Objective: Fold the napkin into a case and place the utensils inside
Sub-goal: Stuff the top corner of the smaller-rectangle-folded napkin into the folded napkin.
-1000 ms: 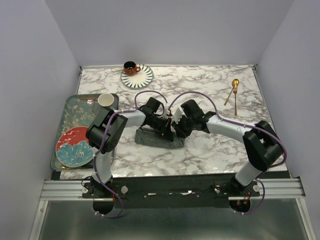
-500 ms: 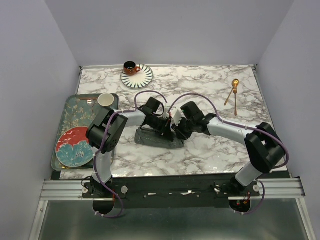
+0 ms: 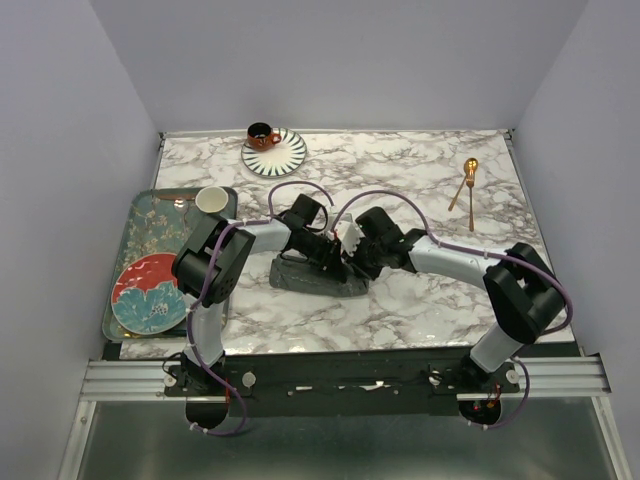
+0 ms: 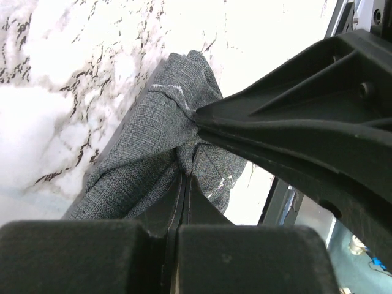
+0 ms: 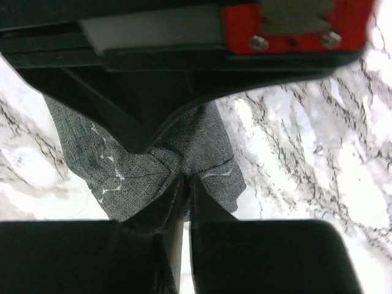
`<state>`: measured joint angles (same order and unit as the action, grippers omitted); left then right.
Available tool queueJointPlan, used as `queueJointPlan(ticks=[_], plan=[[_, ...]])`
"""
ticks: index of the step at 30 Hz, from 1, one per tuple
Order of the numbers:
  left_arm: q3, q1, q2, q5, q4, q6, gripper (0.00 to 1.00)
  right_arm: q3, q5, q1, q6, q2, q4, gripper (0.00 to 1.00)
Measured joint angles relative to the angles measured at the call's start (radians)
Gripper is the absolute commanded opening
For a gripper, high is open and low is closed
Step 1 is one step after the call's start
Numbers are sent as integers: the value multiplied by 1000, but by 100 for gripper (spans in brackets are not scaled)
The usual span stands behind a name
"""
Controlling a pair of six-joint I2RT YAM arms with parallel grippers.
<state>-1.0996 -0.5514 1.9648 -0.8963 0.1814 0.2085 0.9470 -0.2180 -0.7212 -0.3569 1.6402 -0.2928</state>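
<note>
Napkin [image 3: 303, 275] folded, left tool [image 4: 182, 181] and right tool [image 5: 184, 181] both clamped tight on its folds

Robot lab test cell: plain pale walls [image 3: 350, 60] box in marble-print table [image 3: 400, 170], aluminium mounting rail [image 3: 572, 376] at front.

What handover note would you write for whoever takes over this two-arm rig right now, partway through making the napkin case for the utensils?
Left tool: shut on the dark grey cloth napkin.
Right tool: shut on the same napkin, right beside the left tool.
Napkin: a folded, narrow oblong at mid-table, pinched between both tools.
Two slim gold-copper metal utensils: lying crossed at the far right of the white marble table, away from both arms.
Done: both tools grip the cloth, but there is no neat case yet.
Left: finish folding it into a narrow case, then put both utensils inside.
</note>
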Motion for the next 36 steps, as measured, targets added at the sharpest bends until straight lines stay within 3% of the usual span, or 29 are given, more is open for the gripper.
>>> queueJointPlan(ticks=[36], plan=[[16, -1, -65, 74, -78, 77, 0, 3, 44, 0, 51, -59, -6, 1]])
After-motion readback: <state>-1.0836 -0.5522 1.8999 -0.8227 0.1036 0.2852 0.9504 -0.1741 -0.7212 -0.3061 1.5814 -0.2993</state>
